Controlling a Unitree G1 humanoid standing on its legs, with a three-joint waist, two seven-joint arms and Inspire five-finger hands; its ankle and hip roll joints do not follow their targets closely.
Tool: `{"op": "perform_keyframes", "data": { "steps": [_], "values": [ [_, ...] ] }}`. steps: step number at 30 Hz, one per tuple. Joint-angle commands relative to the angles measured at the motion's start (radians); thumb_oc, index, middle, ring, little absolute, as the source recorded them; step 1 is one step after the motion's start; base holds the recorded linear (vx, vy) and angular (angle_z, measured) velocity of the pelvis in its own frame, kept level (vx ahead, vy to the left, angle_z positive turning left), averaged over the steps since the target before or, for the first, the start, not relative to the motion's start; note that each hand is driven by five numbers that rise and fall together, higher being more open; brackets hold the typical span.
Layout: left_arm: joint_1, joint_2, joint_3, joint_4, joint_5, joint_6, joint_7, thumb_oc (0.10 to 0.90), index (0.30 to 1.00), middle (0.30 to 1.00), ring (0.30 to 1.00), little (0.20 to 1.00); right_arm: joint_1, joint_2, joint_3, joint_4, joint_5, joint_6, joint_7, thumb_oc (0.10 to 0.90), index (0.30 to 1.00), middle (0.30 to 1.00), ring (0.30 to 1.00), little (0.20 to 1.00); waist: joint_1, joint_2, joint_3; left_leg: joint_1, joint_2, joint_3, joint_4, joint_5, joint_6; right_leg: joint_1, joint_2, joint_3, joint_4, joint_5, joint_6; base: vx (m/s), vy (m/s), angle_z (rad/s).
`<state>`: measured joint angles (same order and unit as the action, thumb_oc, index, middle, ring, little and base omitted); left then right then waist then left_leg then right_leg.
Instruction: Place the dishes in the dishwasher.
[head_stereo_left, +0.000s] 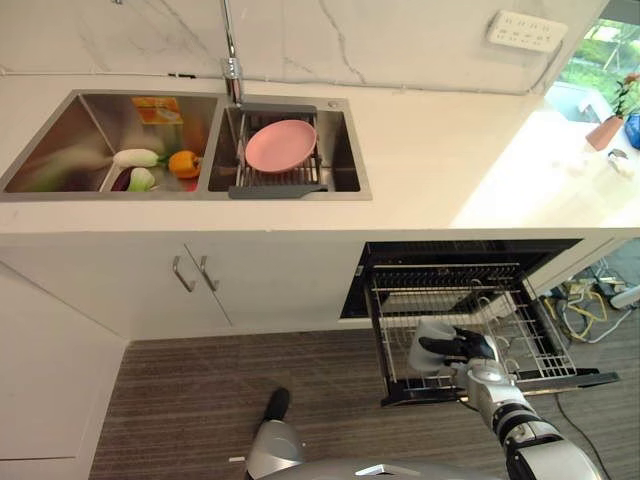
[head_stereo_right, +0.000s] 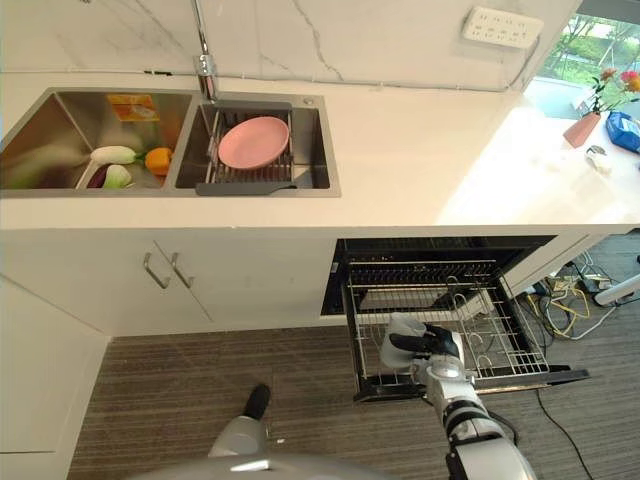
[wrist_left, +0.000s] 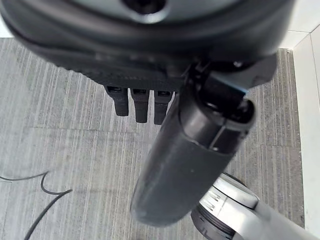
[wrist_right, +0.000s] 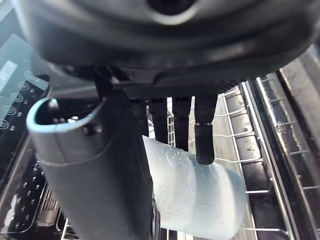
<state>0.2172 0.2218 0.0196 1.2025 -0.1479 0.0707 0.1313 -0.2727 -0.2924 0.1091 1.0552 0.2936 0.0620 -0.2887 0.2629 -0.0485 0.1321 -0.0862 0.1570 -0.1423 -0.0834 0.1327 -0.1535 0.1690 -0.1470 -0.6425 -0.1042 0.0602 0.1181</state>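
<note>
My right hand is curled round a pale, whitish cup and holds it over the front left part of the pulled-out dishwasher rack. In the right wrist view the cup lies on its side between the fingers and the thumb, just above the wire rack. A pink plate rests on a drying rack in the right basin of the sink. My left hand hangs over the striped floor with relaxed fingers and holds nothing.
The left sink basin holds vegetables and an orange packet. Cabinet doors with handles stand left of the dishwasher. A potted plant sits on the counter's right end. Cables lie on the floor beside the rack.
</note>
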Motion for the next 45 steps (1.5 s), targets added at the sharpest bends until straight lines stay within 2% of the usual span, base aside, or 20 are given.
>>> {"op": "perform_keyframes", "data": {
  "steps": [1,7,8,17,21,23,26,28,29,31,33,36,37,38,39,40,41,42,43,45],
  "values": [
    [-0.054,-0.009,-0.088,0.059,-0.023,-0.026,0.002,0.800,0.900,0.900,0.900,0.900,-0.094,-0.116,-0.007,-0.040,-0.064,-0.058,-0.014,0.800,0.900,0.900,0.900,0.900,0.013,0.046,-0.017,0.037,0.015,0.059,-0.002,-0.040,0.007,0.040,-0.038,0.005,0.037,-0.104,0.029,-0.07,0.042,-0.01],
    [-0.059,-0.024,-0.075,0.031,-0.065,-0.031,0.003,0.800,0.900,0.900,0.900,0.900,-0.057,-0.068,-0.003,-0.117,-0.019,-0.083,0.011,0.800,0.900,0.900,0.900,0.900,-0.020,0.053,-0.017,0.065,0.029,0.090,0.000,-0.052,0.016,0.025,-0.034,0.068,0.032,-0.105,0.025,0.00,0.001,-0.19],
    [-0.053,-0.023,-0.049,0.008,-0.071,-0.038,0.027,0.800,0.900,0.900,0.900,0.900,0.000,-0.065,-0.023,-0.266,-0.038,-0.117,-0.008,0.800,0.900,0.900,0.900,0.900,-0.039,0.060,-0.015,0.088,0.038,0.111,0.006,-0.062,0.020,0.021,-0.032,0.107,0.032,-0.109,0.022,0.00,-0.009,-0.44],
    [-0.028,-0.035,0.009,0.002,-0.095,-0.047,0.037,0.800,0.900,0.900,0.900,0.900,0.178,-0.077,-0.103,-0.660,-0.007,-0.188,0.029,0.800,0.900,0.900,0.900,0.900,-0.093,0.077,-0.020,0.115,0.081,0.139,0.013,-0.050,0.007,0.011,0.007,0.175,0.021,-0.129,0.005,-0.01,-0.055,-0.38],
    [-0.037,-0.010,0.010,-0.027,-0.044,-0.070,0.058,0.800,0.900,0.900,0.900,0.900,0.240,-0.103,-0.160,-0.849,0.008,-0.233,0.029,0.800,0.900,0.900,0.900,0.900,-0.113,0.085,0.031,0.058,0.095,0.120,0.089,-0.030,-0.004,-0.008,0.023,0.195,0.027,-0.142,-0.006,-0.11,-0.102,-0.07],
    [-0.049,-0.012,-0.002,-0.014,0.000,-0.072,0.073,0.800,0.900,0.900,0.900,0.900,0.260,-0.123,-0.202,-0.940,-0.005,-0.249,0.025,0.800,0.900,0.900,0.900,0.900,-0.127,0.089,0.070,-0.023,0.064,0.128,0.178,-0.024,-0.009,-0.008,-0.003,0.174,0.021,-0.135,-0.001,-0.21,0.012,0.05],
    [-0.034,-0.044,0.019,0.009,0.022,-0.067,0.076,0.800,0.900,0.900,0.900,0.900,0.282,-0.123,-0.237,-1.020,-0.008,-0.262,0.028,0.800,0.900,0.900,0.900,0.900,-0.154,0.106,0.082,-0.010,0.074,0.190,0.183,-0.046,-0.008,-0.018,-0.047,0.168,0.020,-0.116,0.021,-0.09,0.176,0.41],
    [-0.030,-0.050,0.037,0.031,0.014,-0.067,0.081,0.800,0.900,0.900,0.900,0.900,0.303,-0.114,-0.267,-1.042,-0.008,-0.263,0.032,0.800,0.900,0.900,0.900,0.900,-0.182,0.108,0.074,0.016,0.118,0.205,0.165,-0.044,-0.018,-0.035,-0.089,0.166,0.026,-0.081,0.040,-0.08,0.434,0.19],
    [-0.032,-0.050,0.035,0.052,0.038,-0.063,0.090,0.800,0.900,0.900,0.900,0.900,0.318,-0.101,-0.284,-1.074,-0.014,-0.266,0.027,0.800,0.900,0.900,0.900,0.900,-0.210,0.113,0.062,0.042,0.180,0.211,0.152,-0.037,-0.026,-0.053,-0.137,0.166,0.036,-0.055,0.065,-0.08,0.557,0.08],
    [-0.031,-0.054,0.029,0.057,0.051,-0.061,0.098,0.800,0.900,0.900,0.900,0.900,0.322,-0.098,-0.293,-1.090,-0.013,-0.270,0.021,0.800,0.900,0.900,0.900,0.900,-0.223,0.121,0.051,0.060,0.200,0.204,0.134,-0.027,-0.033,-0.058,-0.153,0.172,0.041,-0.046,0.079,-0.04,0.406,0.19],
    [-0.046,-0.062,0.005,0.068,0.079,-0.053,0.106,0.800,0.900,0.900,0.900,0.900,0.334,-0.090,-0.320,-1.120,-0.023,-0.282,0.004,0.800,0.900,0.900,0.900,0.900,-0.249,0.134,0.026,0.073,0.225,0.214,0.085,-0.029,-0.047,-0.075,-0.206,0.154,0.060,-0.025,0.110,-0.04,0.464,0.24],
    [-0.068,-0.051,-0.057,0.040,0.162,-0.053,0.110,0.800,0.900,0.900,0.900,0.900,0.333,-0.063,-0.355,-1.110,-0.049,-0.282,-0.037,0.800,0.900,0.900,0.900,0.900,-0.254,0.134,0.000,0.086,0.167,0.218,0.051,-0.087,-0.042,-0.101,-0.298,0.157,0.114,0.022,0.136,0.00,0.585,0.53],
    [-0.068,-0.042,-0.078,0.015,0.179,-0.055,0.110,0.800,0.900,0.900,0.900,0.900,0.312,-0.050,-0.350,-1.110,-0.043,-0.284,-0.051,0.800,0.900,0.900,0.900,0.900,-0.247,0.124,0.004,0.082,0.114,0.205,0.070,-0.130,-0.011,-0.118,-0.341,0.183,0.170,0.038,0.130,0.01,0.399,0.39],
    [-0.068,-0.041,-0.078,0.014,0.179,-0.054,0.110,0.800,0.900,0.900,0.900,0.900,0.312,-0.049,-0.350,-1.110,-0.043,-0.283,-0.051,0.800,0.900,0.900,0.900,0.900,-0.244,0.118,0.005,0.080,0.108,0.208,0.076,-0.134,-0.009,-0.124,-0.349,0.190,0.178,0.035,0.132,-0.01,0.622,0.19],
    [-0.082,-0.018,-0.088,-0.007,0.175,-0.044,0.103,0.800,0.900,0.900,0.900,0.900,0.279,-0.011,-0.362,-1.138,0.001,-0.301,-0.063,0.800,0.900,0.900,0.900,0.900,-0.242,0.104,0.034,0.084,0.034,0.203,0.102,-0.165,0.050,-0.174,-0.381,0.273,0.320,0.059,0.094,-0.02,0.410,0.13],
    [-0.082,-0.018,-0.088,-0.007,0.175,-0.044,0.103,0.800,0.900,0.900,0.900,0.900,0.279,-0.011,-0.362,-1.138,0.001,-0.301,-0.063,0.800,0.900,0.900,0.900,0.900,-0.242,0.104,0.034,0.084,0.034,0.203,0.102,-0.165,0.050,-0.174,-0.381,0.273,0.320,0.059,0.094,0.01,0.716,0.03],
    [-0.076,-0.011,-0.069,-0.003,0.145,-0.041,0.112,0.800,0.900,0.900,0.900,0.900,0.249,0.012,-0.397,-1.180,-0.011,-0.330,-0.101,0.800,0.900,0.900,0.900,0.900,-0.238,0.113,0.059,0.110,-0.003,0.198,0.104,-0.182,0.094,-0.228,-0.372,0.314,0.455,0.092,0.089,0.01,0.322,0.14],
    [-0.078,-0.010,-0.068,-0.003,0.144,-0.041,0.112,0.800,0.900,0.900,0.900,0.900,0.247,0.013,-0.397,-1.181,-0.013,-0.329,-0.102,0.800,0.900,0.900,0.900,0.900,-0.236,0.109,0.057,0.105,-0.008,0.200,0.104,-0.178,0.096,-0.237,-0.377,0.319,0.455,0.096,0.089,0.07,0.578,-0.08],
    [-0.075,-0.003,-0.045,0.020,0.122,-0.035,0.134,0.800,0.900,0.900,0.900,0.900,0.229,0.043,-0.418,-1.238,-0.029,-0.369,-0.131,0.800,0.900,0.900,0.900,0.900,-0.238,0.120,0.067,0.126,-0.023,0.188,0.096,-0.177,0.120,-0.267,-0.331,0.307,0.548,0.065,0.080,0.10,0.380,0.04],
    [-0.067,-0.011,-0.043,0.026,0.118,-0.033,0.123,0.800,0.900,0.900,0.900,0.900,0.241,0.050,-0.435,-1.306,0.002,-0.383,-0.111,0.800,0.900,0.900,0.900,0.900,-0.252,0.123,0.071,0.145,-0.045,0.158,0.090,-0.176,0.138,-0.297,-0.223,0.341,0.561,0.003,0.062,0.16,0.315,0.31]
  ]
}}
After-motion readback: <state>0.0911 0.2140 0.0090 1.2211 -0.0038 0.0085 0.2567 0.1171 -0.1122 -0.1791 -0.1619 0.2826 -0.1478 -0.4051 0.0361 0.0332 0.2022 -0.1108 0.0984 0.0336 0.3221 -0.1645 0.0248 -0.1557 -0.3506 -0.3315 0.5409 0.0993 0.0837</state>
